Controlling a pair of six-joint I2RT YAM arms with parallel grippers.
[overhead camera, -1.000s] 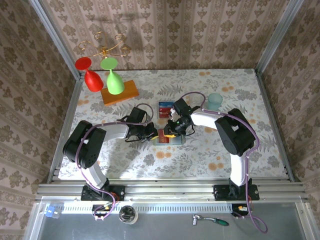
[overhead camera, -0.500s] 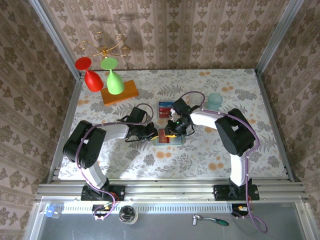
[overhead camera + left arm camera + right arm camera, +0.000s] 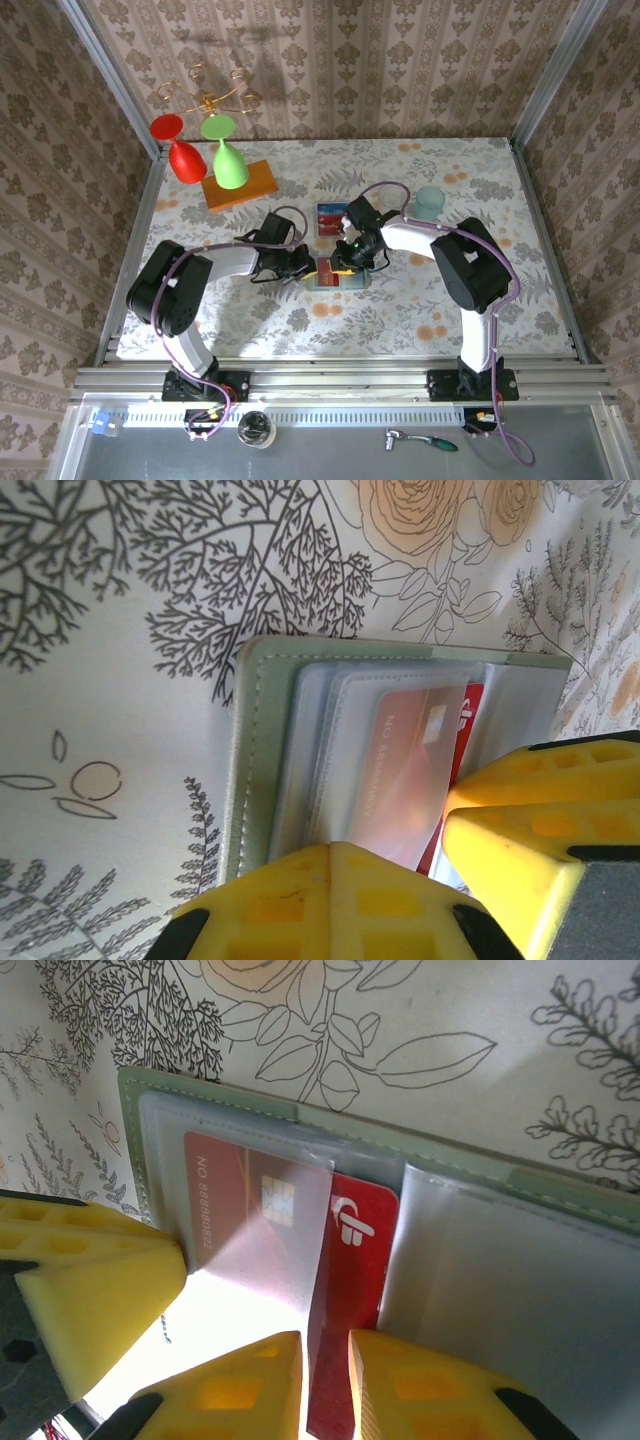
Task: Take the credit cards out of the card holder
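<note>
The sage-green card holder (image 3: pixel 356 281) lies open on the table's middle. In the left wrist view my left gripper (image 3: pixel 330 852) is shut, its tips pressing on the clear pockets near the card holder's (image 3: pixel 262 740) stitched edge. A red credit card (image 3: pixel 355 1250) sticks halfway out of a clear pocket of the card holder (image 3: pixel 470 1185). My right gripper (image 3: pixel 325 1380) is part open around its lower end. The two grippers meet over the holder, the left gripper (image 3: pixel 305 268) and the right gripper (image 3: pixel 345 262). A blue credit card (image 3: pixel 328 218) lies flat on the table just beyond them.
A translucent teal cup (image 3: pixel 430 202) stands right of the grippers. An orange wooden block (image 3: pixel 240 185) with a red glass (image 3: pixel 180 150) and a green glass (image 3: pixel 228 160) sits at the back left. Walls enclose the table on three sides.
</note>
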